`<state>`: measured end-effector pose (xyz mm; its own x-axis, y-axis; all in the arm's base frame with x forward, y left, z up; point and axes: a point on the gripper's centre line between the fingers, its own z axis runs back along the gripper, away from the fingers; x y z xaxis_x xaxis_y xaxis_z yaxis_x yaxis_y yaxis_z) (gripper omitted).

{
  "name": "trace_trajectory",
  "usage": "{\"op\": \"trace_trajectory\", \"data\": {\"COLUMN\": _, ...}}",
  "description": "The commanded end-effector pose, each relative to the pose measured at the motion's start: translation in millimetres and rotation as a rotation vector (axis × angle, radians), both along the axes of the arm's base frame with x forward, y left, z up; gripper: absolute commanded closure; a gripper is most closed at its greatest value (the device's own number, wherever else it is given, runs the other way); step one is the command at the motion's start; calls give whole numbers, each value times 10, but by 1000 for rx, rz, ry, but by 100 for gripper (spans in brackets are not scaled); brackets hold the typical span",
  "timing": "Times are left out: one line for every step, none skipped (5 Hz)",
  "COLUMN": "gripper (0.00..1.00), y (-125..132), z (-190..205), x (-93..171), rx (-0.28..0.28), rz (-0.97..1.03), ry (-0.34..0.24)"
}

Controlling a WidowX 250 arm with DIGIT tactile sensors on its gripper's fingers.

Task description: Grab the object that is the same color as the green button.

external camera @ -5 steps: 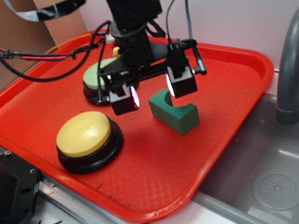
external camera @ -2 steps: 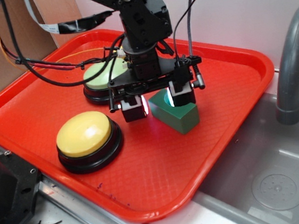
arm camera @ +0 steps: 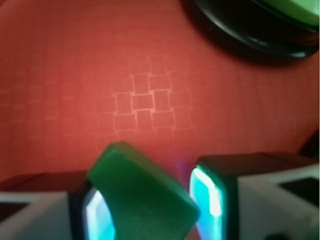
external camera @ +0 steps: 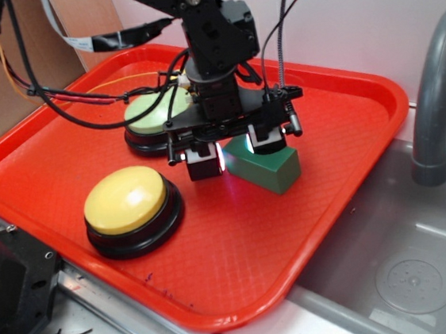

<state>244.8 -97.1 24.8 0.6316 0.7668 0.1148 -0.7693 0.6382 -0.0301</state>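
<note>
The dark green block (external camera: 270, 170) lies on the red tray (external camera: 344, 106), right of the tray's middle. My gripper (external camera: 235, 151) is down over the block's left end, one finger on each side, jaws closed on it. In the wrist view the block (arm camera: 145, 195) sits tilted between the two lit pads; it is close against the left pad (arm camera: 95, 217), and its right corner touches the right pad (arm camera: 206, 197). The pale green button (external camera: 147, 113) stands behind the gripper, partly hidden by the arm, and its black base and green edge (arm camera: 295, 6) show at the wrist view's top right.
A yellow-domed button (external camera: 124, 199) on a black base sits at the tray's front left. A grey sink (external camera: 409, 267) with a curved grey faucet (external camera: 435, 97) lies right of the tray. Cables hang from the arm over the tray's back left.
The gripper has come down and moved right over the green block, which now stands between the fingers. The fingers have drawn closer together. The block has barely moved.
</note>
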Motion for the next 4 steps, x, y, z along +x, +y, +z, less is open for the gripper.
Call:
{"op": "trace_trajectory", "data": {"gripper": 100, "y": 264, "z": 669, "x": 83, "rx": -81, "rz": -256, "ry": -19}}
{"op": "trace_trajectory", "data": {"gripper": 100, "y": 392, "z": 980, "x": 99, "rx": -85, "rz": -439, "ry": 35}}
{"op": "trace_trajectory", "data": {"gripper": 100, "y": 372, "z": 1312, "x": 60, "rx": -11, "rz": -645, "ry": 105}}
{"op": "trace_trajectory", "data": {"gripper": 100, "y": 429, "z": 1630, "x": -47, "rx": 25, "rz": -741, "ry": 79}}
